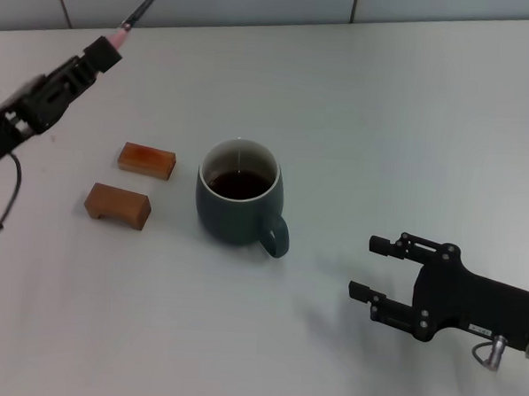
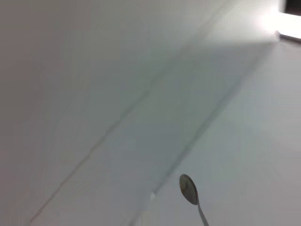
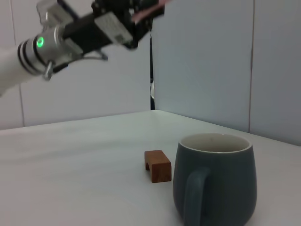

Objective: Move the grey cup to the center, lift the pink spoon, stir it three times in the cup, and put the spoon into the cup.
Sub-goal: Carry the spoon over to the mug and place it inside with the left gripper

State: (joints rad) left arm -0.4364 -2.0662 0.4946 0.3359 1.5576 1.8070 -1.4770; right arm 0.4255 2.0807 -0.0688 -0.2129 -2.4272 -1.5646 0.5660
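The grey cup (image 1: 238, 204) stands upright mid-table with dark liquid inside and its handle toward the front right; the right wrist view shows the cup (image 3: 216, 183) close up. High over the table's far left, my left gripper (image 1: 99, 54) is shut on the pink spoon (image 1: 124, 31), whose thin neck points up and away. Only the spoon's bowl (image 2: 188, 189) and a short piece of its neck show in the left wrist view. In the right wrist view the left gripper (image 3: 127, 23) hangs above and behind the cup. My right gripper (image 1: 364, 267) rests open at the front right, holding nothing.
Two brown blocks (image 1: 147, 159) (image 1: 117, 205) lie left of the cup; one of them (image 3: 157, 165) shows in the right wrist view. A tiled wall runs along the table's far edge.
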